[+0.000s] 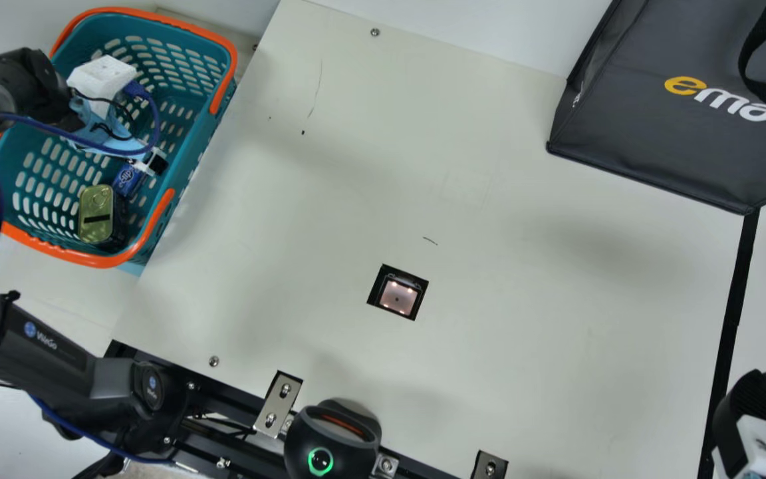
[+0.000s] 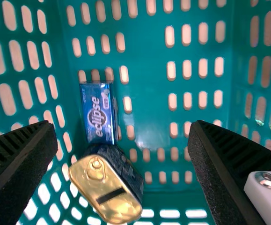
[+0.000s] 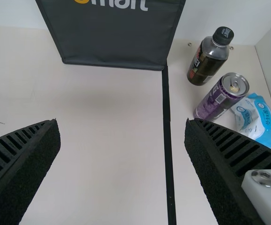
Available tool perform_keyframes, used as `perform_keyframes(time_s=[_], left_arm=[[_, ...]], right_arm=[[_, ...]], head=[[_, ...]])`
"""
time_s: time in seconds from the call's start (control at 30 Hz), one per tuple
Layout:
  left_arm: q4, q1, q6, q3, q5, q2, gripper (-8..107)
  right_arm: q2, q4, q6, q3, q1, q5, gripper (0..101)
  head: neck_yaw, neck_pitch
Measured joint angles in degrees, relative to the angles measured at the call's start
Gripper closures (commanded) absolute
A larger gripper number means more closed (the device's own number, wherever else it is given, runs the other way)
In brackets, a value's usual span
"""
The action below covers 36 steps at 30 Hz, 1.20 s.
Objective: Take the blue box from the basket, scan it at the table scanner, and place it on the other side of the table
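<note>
Blue box (image 2: 98,111) near one long edge of basket (image 1: 94,259), just beside tin (image 2: 105,183). Left gripper (image 2: 123,126) wide, empty; right gripper (image 3: 122,123) likewise. Closing off-line, left gripper could jam on tin.

In the main view, the left gripper (image 1: 155,161) partly covers the small blue rectangular box (image 1: 127,179) inside the teal plastic basket's (image 1: 94,259) table-side edge. By the cream table's (image 1: 489,346) far edge, the black fabric bag (image 1: 629,126) is cut off.
</note>
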Motion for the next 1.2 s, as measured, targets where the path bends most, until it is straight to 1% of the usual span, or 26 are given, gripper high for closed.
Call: perform_keyframes(time_s=[0.27,0.47,1.2], left_arm=[[1.9,-0.4,-1.9,0.7,-4.7,4.0,9],[3.9,-0.5,-3.9,0.9,-7.2,6.5,9],[8.1,-1.0,-10.1,-0.3,-10.4,11.9,9]], right_arm=[[0.0,0.0,0.0,0.0,0.0,0.0,6],[0.0,0.0,0.0,0.0,0.0,0.0,6],[0.0,0.0,0.0,0.0,0.0,0.0,6]], head=[[0.0,0.0],[-0.1,-0.1],[-0.1,0.0]])
